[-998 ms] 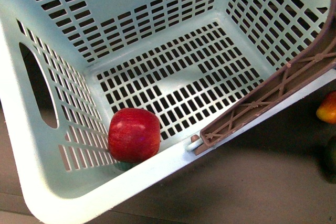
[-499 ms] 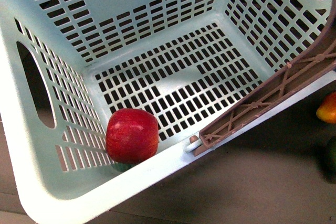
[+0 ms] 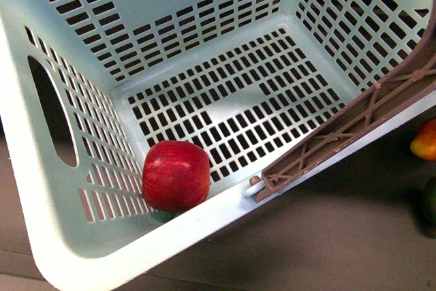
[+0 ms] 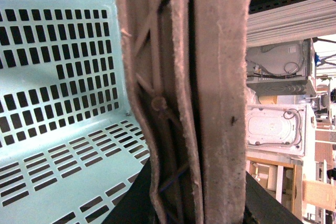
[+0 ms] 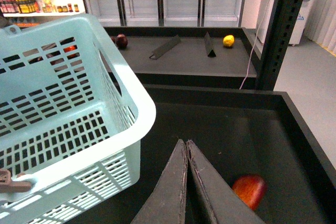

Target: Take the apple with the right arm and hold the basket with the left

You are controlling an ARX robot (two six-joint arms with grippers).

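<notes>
**A:** Where is the apple?

**B:** The apple (image 3: 176, 175) lies inside the basket (image 3: 197, 226), on the slotted floor in the corner on the robot's right. It rests against the near wall, and the rim hides its underside.

**A:** And the basket on the worktop?

**B:** It is tilted and fills most of the front view, cut off at the top, left and right. Bare worktop (image 3: 320, 236) shows only along its near right side and at the lower left, so I cannot place it against the worktop's edges.

**A:** The left jaws?

**B:** The left gripper (image 4: 197, 203) shows only as dark shapes low on either side of the brown handle (image 4: 184, 77). They pinch it between them, and the handle blocks the rest.

**A:** The right jaws?

**B:** The right gripper (image 5: 186, 148) has its jaws pressed together with nothing between them. It is above the dark worktop, beside the basket's outer wall.

**A:** Anything else?

**B:** An orange-red fruit (image 3: 424, 140) and a dark green fruit (image 3: 429, 202) lie on the worktop to the basket's right. Both are cut off by the frame. In the right wrist view one jaw partly hides the orange-red fruit.
</notes>
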